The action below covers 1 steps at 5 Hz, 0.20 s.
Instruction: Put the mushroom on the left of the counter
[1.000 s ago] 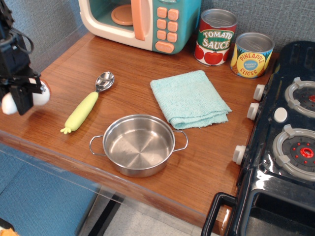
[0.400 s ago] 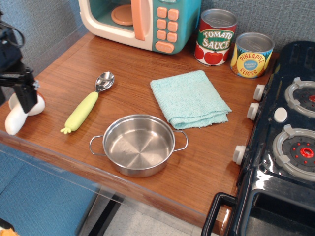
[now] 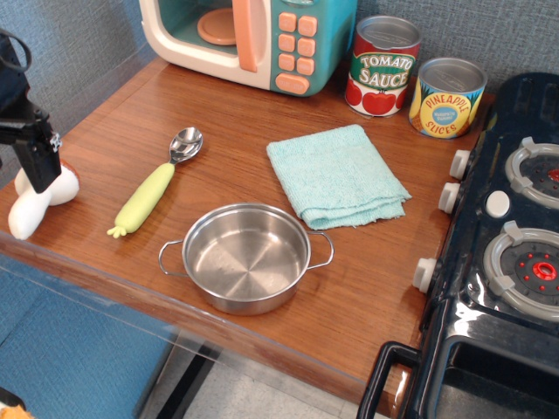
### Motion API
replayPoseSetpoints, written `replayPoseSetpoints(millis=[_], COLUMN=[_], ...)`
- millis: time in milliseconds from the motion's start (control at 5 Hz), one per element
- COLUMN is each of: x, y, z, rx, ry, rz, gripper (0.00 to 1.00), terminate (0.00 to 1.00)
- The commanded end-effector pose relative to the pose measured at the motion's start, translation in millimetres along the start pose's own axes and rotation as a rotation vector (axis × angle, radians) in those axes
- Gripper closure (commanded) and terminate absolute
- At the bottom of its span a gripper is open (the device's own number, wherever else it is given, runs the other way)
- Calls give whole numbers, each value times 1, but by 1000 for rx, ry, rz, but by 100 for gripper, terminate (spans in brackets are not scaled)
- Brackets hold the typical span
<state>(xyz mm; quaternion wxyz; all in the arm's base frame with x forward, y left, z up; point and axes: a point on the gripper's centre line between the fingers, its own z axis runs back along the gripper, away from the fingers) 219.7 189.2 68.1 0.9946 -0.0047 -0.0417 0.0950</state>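
One steel pot (image 3: pixel 247 257) sits nearest, just back from the counter's (image 3: pixel 367 288) rounded front edge, empty, its two loop handles out to the sides. Level with it at the front-left corner lies the mushroom (image 3: pixel 35 199) — on its side, stem towards the front edge, cap further back, resting on the wood right at the left edge. The gripper (image 3: pixel 40 166) stands directly over the cap; one dark finger shows in front of it, and I cannot tell whether the fingers are parted or pressing on the toy. Further in lies a spoon (image 3: pixel 157 186) with a yellow-green handle, then a folded teal cloth (image 3: pixel 336 175) near the middle, the black stove (image 3: pixel 507 253) along the right edge, and at the back a toy microwave (image 3: pixel 253 39) beside two cans (image 3: pixel 415 78). The risk, as I judge it — the mushroom lies close to the left edge, so a finger dragging on the cap as the arm lifts could roll it off
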Motion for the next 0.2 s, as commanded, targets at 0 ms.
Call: replayPoseSetpoints(millis=[0], x=[-1], y=[6], z=[14], rx=[28], ry=[-45], rz=[10], gripper=[0], terminate=[100])
